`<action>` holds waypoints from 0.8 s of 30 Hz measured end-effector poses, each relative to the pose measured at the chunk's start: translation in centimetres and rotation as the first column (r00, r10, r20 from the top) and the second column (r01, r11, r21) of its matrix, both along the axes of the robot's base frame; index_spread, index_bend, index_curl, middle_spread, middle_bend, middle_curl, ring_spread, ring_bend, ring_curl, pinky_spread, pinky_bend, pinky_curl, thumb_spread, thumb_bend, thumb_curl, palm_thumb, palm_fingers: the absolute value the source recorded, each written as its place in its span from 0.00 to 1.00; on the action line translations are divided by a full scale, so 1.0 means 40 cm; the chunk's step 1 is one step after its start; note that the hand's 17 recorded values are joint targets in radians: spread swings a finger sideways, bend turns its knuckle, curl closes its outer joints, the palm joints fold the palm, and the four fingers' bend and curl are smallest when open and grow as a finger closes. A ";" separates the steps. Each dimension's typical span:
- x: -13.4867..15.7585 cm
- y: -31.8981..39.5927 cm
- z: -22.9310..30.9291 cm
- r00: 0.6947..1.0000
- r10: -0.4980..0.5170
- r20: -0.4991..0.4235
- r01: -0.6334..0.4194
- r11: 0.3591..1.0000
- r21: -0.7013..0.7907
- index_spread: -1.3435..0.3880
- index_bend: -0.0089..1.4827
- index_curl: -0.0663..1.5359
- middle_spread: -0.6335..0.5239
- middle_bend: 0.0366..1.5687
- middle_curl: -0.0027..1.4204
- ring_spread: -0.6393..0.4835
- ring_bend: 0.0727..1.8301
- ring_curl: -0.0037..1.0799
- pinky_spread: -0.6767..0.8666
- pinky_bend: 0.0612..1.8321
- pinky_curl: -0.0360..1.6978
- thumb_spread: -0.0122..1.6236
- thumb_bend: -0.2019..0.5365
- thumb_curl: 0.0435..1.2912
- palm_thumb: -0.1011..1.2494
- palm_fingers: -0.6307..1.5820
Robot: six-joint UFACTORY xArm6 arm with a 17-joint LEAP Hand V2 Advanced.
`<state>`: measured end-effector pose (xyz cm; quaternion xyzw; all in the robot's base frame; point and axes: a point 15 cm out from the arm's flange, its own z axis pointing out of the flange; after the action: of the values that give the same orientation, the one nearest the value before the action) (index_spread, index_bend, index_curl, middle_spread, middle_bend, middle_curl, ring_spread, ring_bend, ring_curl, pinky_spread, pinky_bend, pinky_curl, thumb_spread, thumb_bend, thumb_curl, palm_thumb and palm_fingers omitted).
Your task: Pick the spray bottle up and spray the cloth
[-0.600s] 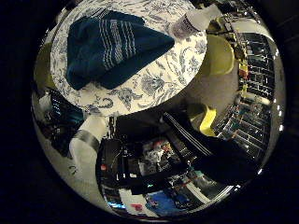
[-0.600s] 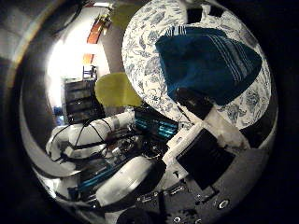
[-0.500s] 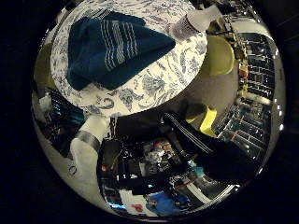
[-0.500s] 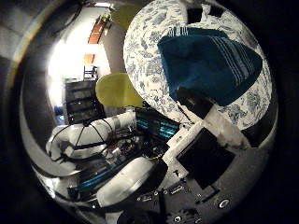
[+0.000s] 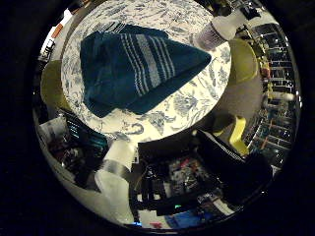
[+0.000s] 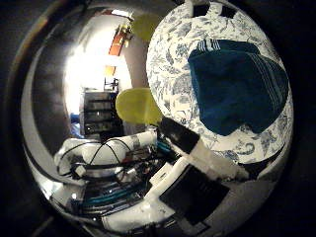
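The spray bottle [image 5: 215, 32] stands at the far edge of the round, flower-patterned surface [image 5: 187, 105], just beside one corner of the folded teal cloth [image 5: 138, 69] with pale stripes, which lies spread across the middle of that surface. The bottle is white with a darker band on its body, and nothing of the hand touches it. The hand [image 6: 197, 153] looks down on the whole surface from well above, so the step in hand reads as the approach, with the pick-up not yet begun. One of the fingers [image 6: 217, 165] reaches out fairly straight toward the surface edge and holds nothing; whether the others are spread wide or curled I cannot tell. The next move calls for carrying the palm across and down to the bottle's side, past the cloth, then closing the fingers round its body while leaving a finger free for the trigger. Yellow chairs [image 5: 243, 61] stand round the surface, clear of the likely path.
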<state>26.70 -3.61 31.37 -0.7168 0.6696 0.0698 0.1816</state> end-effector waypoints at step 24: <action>0.109 -0.349 0.147 0.790 -0.454 0.412 0.282 0.866 0.414 0.61 0.12 0.22 0.44 0.27 0.30 0.63 0.27 0.27 0.64 0.23 0.17 0.59 0.23 0.20 0.36 0.46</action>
<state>31.08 -17.58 37.24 -0.5224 0.7067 -0.0430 0.4752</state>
